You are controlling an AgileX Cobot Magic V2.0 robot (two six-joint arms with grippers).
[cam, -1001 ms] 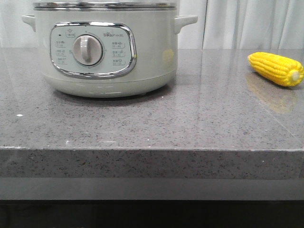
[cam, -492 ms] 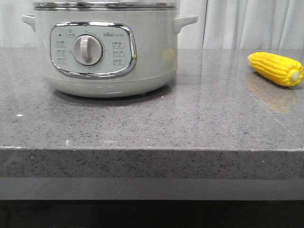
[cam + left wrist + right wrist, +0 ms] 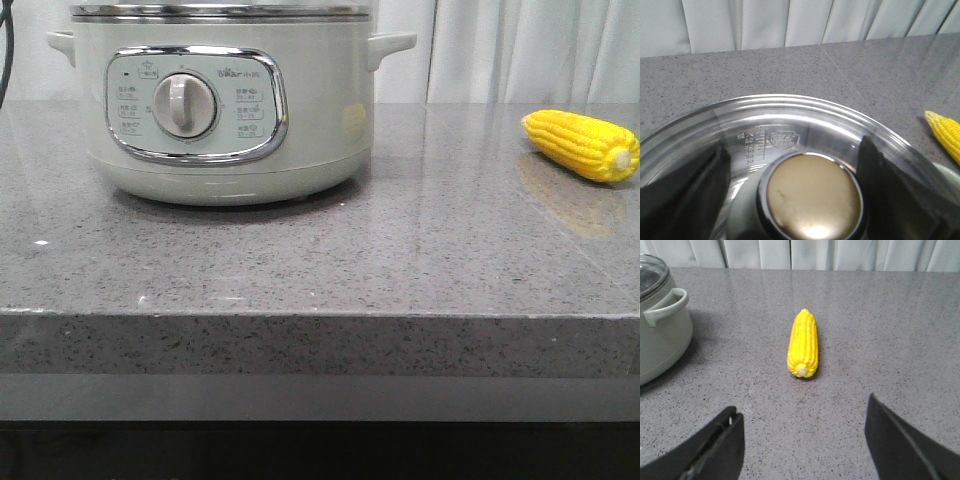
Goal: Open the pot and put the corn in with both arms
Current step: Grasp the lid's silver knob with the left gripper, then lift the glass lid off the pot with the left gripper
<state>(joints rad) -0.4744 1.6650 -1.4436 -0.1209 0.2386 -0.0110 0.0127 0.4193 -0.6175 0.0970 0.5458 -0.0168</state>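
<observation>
The pot [image 3: 220, 110] stands at the back left of the counter with its lid on. Seen from the left wrist, the glass lid [image 3: 790, 115] fills the view, its round brass-coloured knob [image 3: 812, 197] in the middle. My left gripper [image 3: 795, 195] is open, one dark finger on each side of the knob, with a gap on the left side. The corn [image 3: 582, 145] lies on the counter at the right, apart from the pot. In the right wrist view the corn [image 3: 803, 343] points its stub end at my right gripper [image 3: 802, 440], which hangs open and empty a short way before it.
The grey speckled counter [image 3: 320, 270] ends in a front edge near the camera. White curtains [image 3: 530, 50] hang behind. A dark cable [image 3: 5, 45] shows at the front view's top left corner. The pot's side handle [image 3: 665, 307] is left of the corn in the right wrist view.
A dark cable has come into the top left corner of the front view. Pot and corn have not moved.
</observation>
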